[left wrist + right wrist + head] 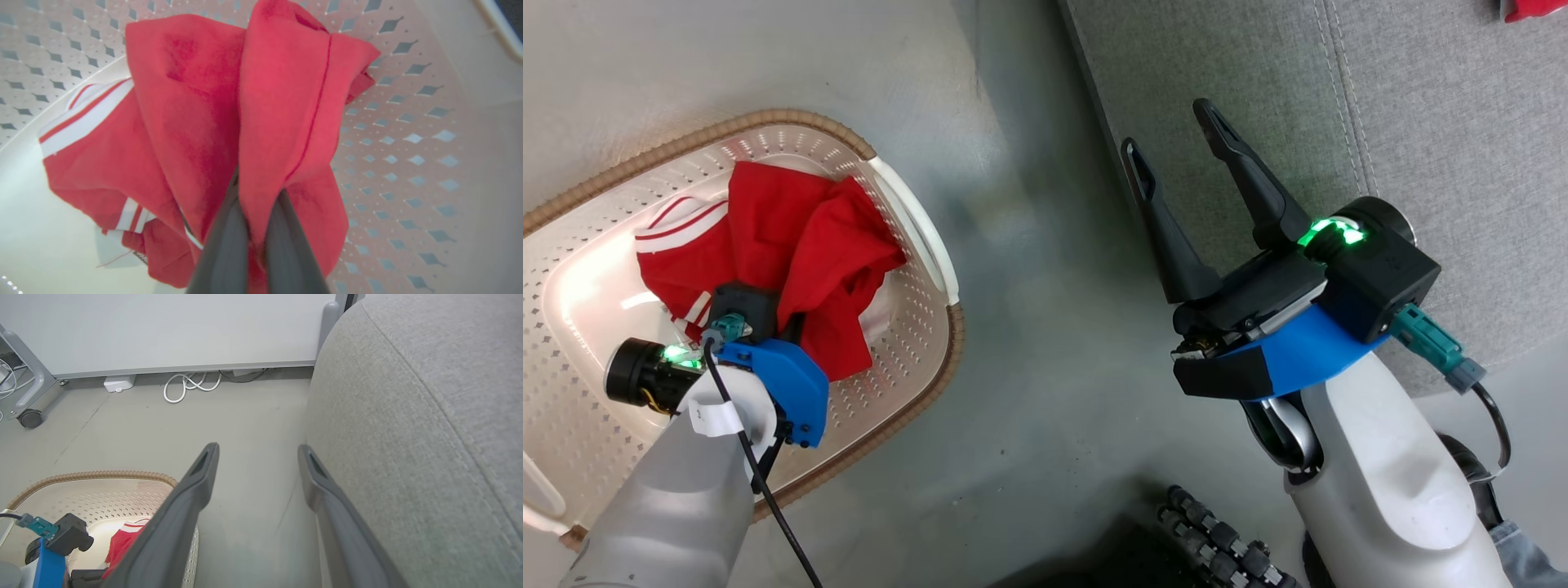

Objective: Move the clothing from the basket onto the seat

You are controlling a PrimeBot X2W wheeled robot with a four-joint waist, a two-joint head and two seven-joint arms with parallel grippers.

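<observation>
Inside the basket (792, 118), the left gripper (258, 185) is clamped on a raised fold of the clothing (792, 245), which lies bunched on the basket's floor. The right gripper (1165, 126) hangs well outside the basket, fingers spread and empty, at the seat (1421, 122) edge. A red scrap (1531, 8) on the seat, far from the basket, may be another garment.

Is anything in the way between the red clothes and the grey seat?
The clothing must clear the basket wall first. The right end effector hangs open by the seat edge, near the path.
</observation>
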